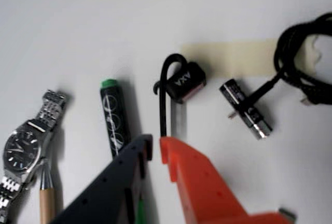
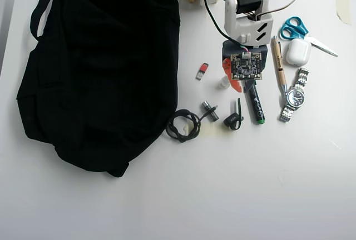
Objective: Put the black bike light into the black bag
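Smooth white table, floppy fabric black bag, rounded black bike light

black bike light, green-capped marker, orange-black tool

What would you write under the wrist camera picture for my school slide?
Open gripper hovering near the black bike light, with a green marker and watch alongside.

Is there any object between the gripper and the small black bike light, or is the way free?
Nothing visible blocks it. In the wrist view the gripper is open, right behind the small black bike light, its thin strap loop reaching toward the jaws. The green-capped black marker lies beside, outside the path.
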Motion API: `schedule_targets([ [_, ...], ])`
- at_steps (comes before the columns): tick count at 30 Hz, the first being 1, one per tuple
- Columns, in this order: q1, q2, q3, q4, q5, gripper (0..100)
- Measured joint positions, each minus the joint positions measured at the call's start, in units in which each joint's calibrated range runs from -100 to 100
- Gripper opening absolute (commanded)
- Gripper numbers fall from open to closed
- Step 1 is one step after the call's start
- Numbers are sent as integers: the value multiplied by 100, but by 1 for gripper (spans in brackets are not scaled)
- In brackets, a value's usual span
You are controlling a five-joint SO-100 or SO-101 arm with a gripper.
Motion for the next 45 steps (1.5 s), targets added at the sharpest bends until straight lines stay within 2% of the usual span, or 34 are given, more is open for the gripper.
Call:
schedule_targets([
  [5, 0, 542, 0, -34, -20, 2],
  [19, 0, 717, -51, -77, 5, 2],
  [31, -7, 1051, -128, -801, 537, 5],
  [37, -7, 1068, -154, -963, 581, 5],
  [45, -7, 1601, -154, -1679, 581, 5],
])
